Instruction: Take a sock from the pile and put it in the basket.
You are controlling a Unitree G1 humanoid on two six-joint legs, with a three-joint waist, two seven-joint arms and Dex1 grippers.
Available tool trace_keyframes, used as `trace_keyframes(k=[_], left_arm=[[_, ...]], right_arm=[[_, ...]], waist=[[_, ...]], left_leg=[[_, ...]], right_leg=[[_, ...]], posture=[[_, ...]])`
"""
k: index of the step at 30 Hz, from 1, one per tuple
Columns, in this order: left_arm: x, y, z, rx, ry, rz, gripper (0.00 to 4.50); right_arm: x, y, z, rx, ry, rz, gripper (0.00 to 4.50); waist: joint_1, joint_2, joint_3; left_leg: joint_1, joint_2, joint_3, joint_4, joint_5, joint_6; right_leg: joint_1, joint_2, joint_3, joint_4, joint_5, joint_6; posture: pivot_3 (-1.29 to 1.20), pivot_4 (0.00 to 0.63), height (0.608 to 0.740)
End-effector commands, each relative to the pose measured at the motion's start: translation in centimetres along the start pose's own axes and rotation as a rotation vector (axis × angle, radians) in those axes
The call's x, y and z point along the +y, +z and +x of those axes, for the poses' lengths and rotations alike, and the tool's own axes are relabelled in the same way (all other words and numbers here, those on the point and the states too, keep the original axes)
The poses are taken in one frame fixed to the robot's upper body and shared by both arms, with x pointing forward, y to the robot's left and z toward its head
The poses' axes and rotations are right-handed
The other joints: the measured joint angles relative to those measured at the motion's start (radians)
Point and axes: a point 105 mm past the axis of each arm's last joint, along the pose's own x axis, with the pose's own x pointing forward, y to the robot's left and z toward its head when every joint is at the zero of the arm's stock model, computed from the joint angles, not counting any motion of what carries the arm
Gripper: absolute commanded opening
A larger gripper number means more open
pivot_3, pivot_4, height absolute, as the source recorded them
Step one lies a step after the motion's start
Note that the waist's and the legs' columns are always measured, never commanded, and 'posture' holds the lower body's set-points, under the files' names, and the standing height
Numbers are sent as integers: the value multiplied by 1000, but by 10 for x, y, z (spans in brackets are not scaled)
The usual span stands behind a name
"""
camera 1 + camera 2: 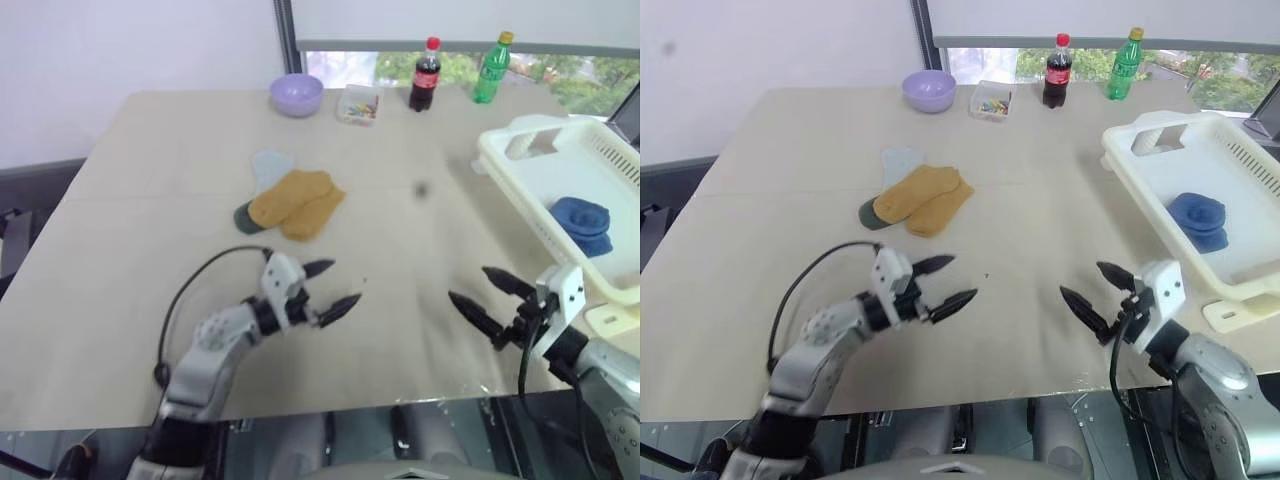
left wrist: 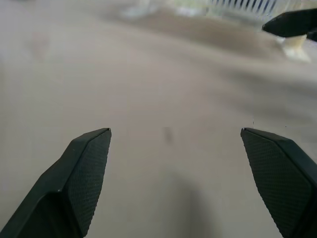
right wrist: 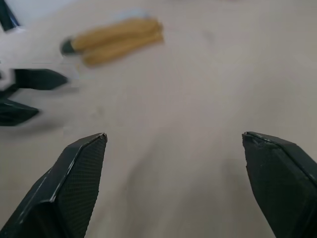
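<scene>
The pile (image 1: 292, 202) lies mid-table: mustard-orange socks over a pale grey-blue piece and a dark grey piece; it also appears in the right wrist view as the pile (image 3: 114, 39). A large white slotted basket (image 1: 530, 170) stands at the right edge with a royal blue sock (image 1: 582, 224) inside. My left gripper (image 1: 328, 288) hovers open over bare table, nearer to me than the pile. My right gripper (image 1: 482, 297) is open too, near the front edge beside the basket's near end. Both hold nothing.
Along the far edge stand a lilac bowl (image 1: 296, 95), a small clear box of coloured bits (image 1: 359, 104), a cola bottle (image 1: 425, 75) and a green bottle (image 1: 492, 68). The beige table (image 1: 150, 200) ends just in front of the grippers.
</scene>
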Motion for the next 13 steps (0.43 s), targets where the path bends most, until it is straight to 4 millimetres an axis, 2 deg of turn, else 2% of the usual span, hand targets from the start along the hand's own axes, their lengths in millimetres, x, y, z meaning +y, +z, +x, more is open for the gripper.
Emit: trace_keyframes(k=[1,6,10,13], left_arm=[[-3,11,-17,-15,54,70,4500],[-3,5,-51,37,184,86,4500],[-1,8,-67,45,239,111,4500],[-3,10,-70,41,242,114,4500]], right_arm=[[-9,4,-13,-60,-5,-46,4458],[-8,-12,-31,-6,67,-63,4458],[-13,-16,-41,12,91,-68,4458],[-16,-13,-42,7,102,-63,4458]], waist=[[4,1,0],[0,1,0],[1,1,0],[1,1,0]], left_leg=[[0,0,0,0,0,0],[2,2,0,1,0,0],[1,3,0,1,0,0],[1,3,0,1,0,0]], right_leg=[[0,0,0,0,-1,1],[0,0,-1,2,-1,2],[-1,0,-2,1,-1,2],[-1,0,-1,1,-1,2]], posture=[[0,150,740],[0,150,740],[0,150,740],[0,150,740]])
